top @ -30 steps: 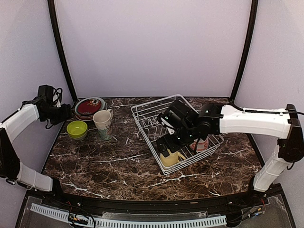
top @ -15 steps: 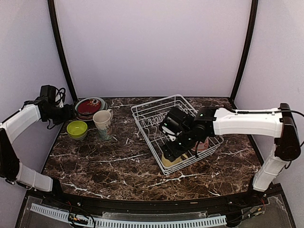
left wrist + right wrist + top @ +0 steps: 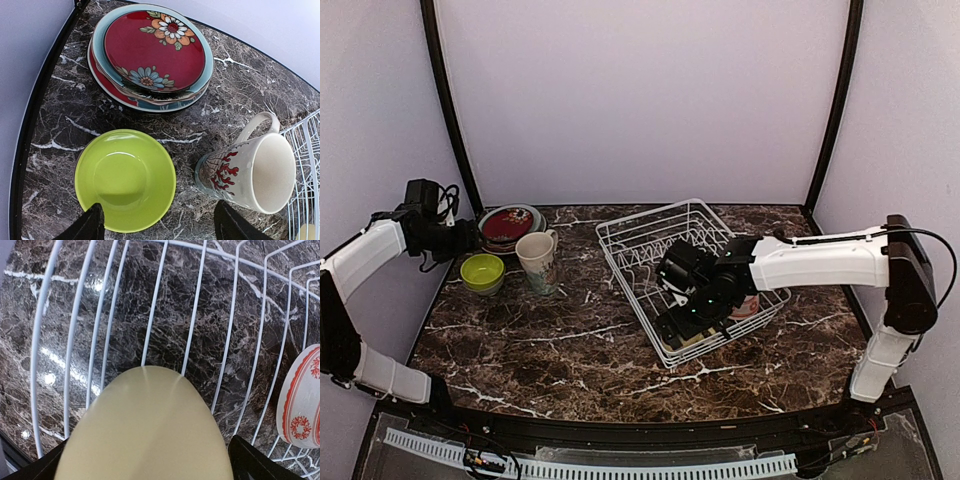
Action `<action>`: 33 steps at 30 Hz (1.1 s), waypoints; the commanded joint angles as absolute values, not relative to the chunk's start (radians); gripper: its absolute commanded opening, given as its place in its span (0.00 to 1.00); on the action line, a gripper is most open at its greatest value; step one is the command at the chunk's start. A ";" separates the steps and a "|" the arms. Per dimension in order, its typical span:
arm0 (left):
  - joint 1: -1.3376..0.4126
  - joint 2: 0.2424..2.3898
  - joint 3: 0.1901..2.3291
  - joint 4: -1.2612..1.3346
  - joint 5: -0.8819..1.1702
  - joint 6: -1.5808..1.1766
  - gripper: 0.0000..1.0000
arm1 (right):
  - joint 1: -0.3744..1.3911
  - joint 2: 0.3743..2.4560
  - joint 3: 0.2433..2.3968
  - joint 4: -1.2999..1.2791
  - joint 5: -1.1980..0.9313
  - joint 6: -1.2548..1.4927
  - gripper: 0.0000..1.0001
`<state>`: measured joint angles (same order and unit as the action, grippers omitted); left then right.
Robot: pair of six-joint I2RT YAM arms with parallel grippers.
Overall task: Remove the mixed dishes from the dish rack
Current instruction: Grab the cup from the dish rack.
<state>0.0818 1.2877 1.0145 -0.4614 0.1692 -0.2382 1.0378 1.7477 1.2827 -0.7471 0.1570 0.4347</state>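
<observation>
The white wire dish rack (image 3: 630, 235) stands right of the table's middle. My right gripper (image 3: 680, 325) is down inside its near corner, open wide, with the yellow mug (image 3: 145, 430) between its fingers; I cannot tell whether they touch it. The mug is almost hidden under the gripper in the top view. A red-patterned bowl (image 3: 302, 400) lies in the rack beside it, also in the top view (image 3: 748, 305). My left gripper (image 3: 157, 225) is open and empty, held above the lime bowl (image 3: 125, 180) and the cream mug with red pattern (image 3: 250, 172).
A stack of plates with a red flowered one on top (image 3: 155, 50) sits at the back left, also in the top view (image 3: 508, 224). The lime bowl (image 3: 482, 270) and cream mug (image 3: 536, 258) stand in front of it. Rack wires (image 3: 42, 340) surround the yellow mug.
My right gripper has moved down and toward the rack's near corner, over and around the yellow mug, now covering it in the top view. The left arm has barely moved.
</observation>
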 commanded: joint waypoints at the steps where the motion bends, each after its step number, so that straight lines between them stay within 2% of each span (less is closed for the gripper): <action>1: 0.077 1.275 1.000 -0.460 0.187 -0.222 0.74 | 1.031 1.729 1.243 -0.728 0.151 0.443 0.99; 2: 0.078 1.274 1.000 -0.460 0.187 -0.222 0.75 | 1.032 1.724 1.239 -0.722 0.153 0.443 0.97; 8: 0.069 1.254 0.993 -0.451 0.182 -0.218 0.75 | 1.032 1.717 1.233 -0.668 0.162 0.442 0.70; 11: 0.046 1.222 0.975 -0.423 0.185 -0.219 0.75 | 1.031 1.712 1.234 -0.640 0.176 0.444 0.60; 16: 0.041 1.152 1.012 -0.464 0.265 -0.275 0.75 | 1.016 1.697 1.250 -0.588 0.212 0.444 0.42; 20: 0.042 1.063 1.055 -0.490 0.379 -0.349 0.77 | 0.973 1.689 1.247 -0.509 0.145 0.438 0.19; 25: 0.015 0.956 0.978 -0.412 0.606 -0.483 0.81 | 0.952 1.658 1.203 -0.370 0.107 0.429 0.07; 28: -0.070 0.892 0.891 -0.337 0.658 -0.587 0.84 | 0.940 1.628 1.163 -0.283 0.093 0.443 0.00; 33: -0.251 0.863 0.803 -0.146 0.653 -0.718 0.87 | 0.875 1.573 1.094 -0.117 -0.041 0.490 0.00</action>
